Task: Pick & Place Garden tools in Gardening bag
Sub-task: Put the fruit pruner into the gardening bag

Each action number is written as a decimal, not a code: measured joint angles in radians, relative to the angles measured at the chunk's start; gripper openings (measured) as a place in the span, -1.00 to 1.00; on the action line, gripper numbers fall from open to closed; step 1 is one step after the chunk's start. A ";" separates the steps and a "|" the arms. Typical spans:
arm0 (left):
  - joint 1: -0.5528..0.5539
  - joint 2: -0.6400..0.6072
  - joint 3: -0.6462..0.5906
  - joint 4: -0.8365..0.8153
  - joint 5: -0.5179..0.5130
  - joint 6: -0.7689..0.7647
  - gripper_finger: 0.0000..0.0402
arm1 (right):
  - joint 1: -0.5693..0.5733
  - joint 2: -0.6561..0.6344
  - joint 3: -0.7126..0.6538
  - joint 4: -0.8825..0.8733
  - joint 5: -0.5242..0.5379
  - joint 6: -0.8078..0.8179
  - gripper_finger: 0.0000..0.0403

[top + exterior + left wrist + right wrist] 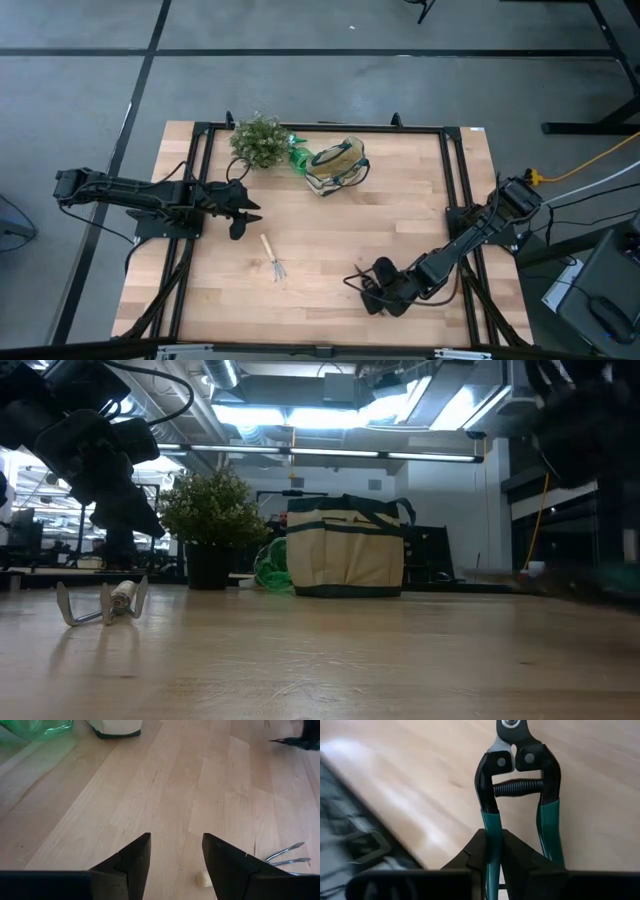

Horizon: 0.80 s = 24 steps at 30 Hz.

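My right gripper (492, 840) is shut on black pruning shears (517, 765) with green handles, near the table's front right (368, 285). A wood-handled mini rake (272, 258) lies flat mid-table, its handle end beside my left gripper (175, 865). That gripper hangs open above bare wood at the left (245, 212). The beige gardening bag (335, 165) stands upright at the far edge. A bright green plastic tool (300, 158) lies between it and a potted plant (258, 140). My right gripper pinches one green handle (490, 822) of the shears between its two fingers. The other handle (550, 830) stays outside the fingers. The fingers slant downward and run along the handle, with the shears' head (512, 735) pointing away from them. Whether the head rests on the table does not show.
Black frame rails (320, 127) run along the table's far edge and both sides. Bare wood lies between the rake and the bag (345, 545). In the low view the rake (105, 600) lies in front of the plant (210, 520).
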 joint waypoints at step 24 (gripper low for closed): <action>0.000 0.000 0.000 0.000 0.000 0.000 -0.13 | -0.186 -0.004 0.000 0.474 0.051 -0.350 -0.80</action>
